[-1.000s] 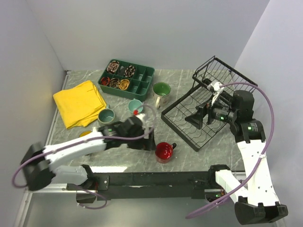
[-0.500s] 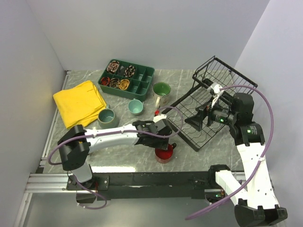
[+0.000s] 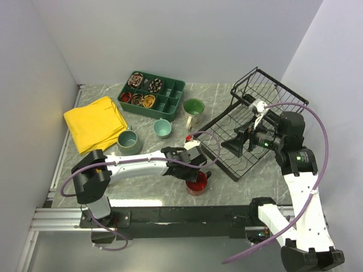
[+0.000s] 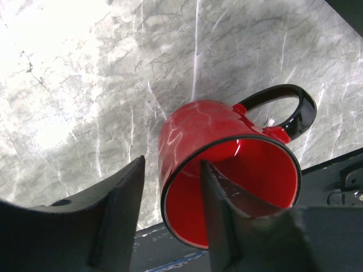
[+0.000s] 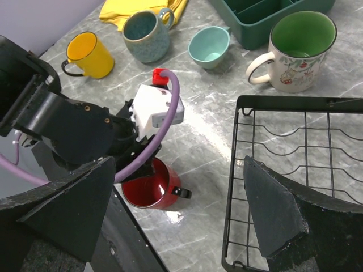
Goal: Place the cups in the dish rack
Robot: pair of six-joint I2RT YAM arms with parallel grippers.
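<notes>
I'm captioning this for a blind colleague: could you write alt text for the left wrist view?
A glossy red mug with a black handle stands on a grey marbled table. The left gripper is open astride its near rim, one finger inside, one outside.

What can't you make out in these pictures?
Yellow mug: hidden behind the left arm in the top view.
Red mug: partly covered by the left hand in the top view; finger contact unclear from the left wrist.
Green tray contents: too small from above, cut off by the right wrist view's top edge.
Dish rack: right edge crops it in the right wrist view.
</notes>
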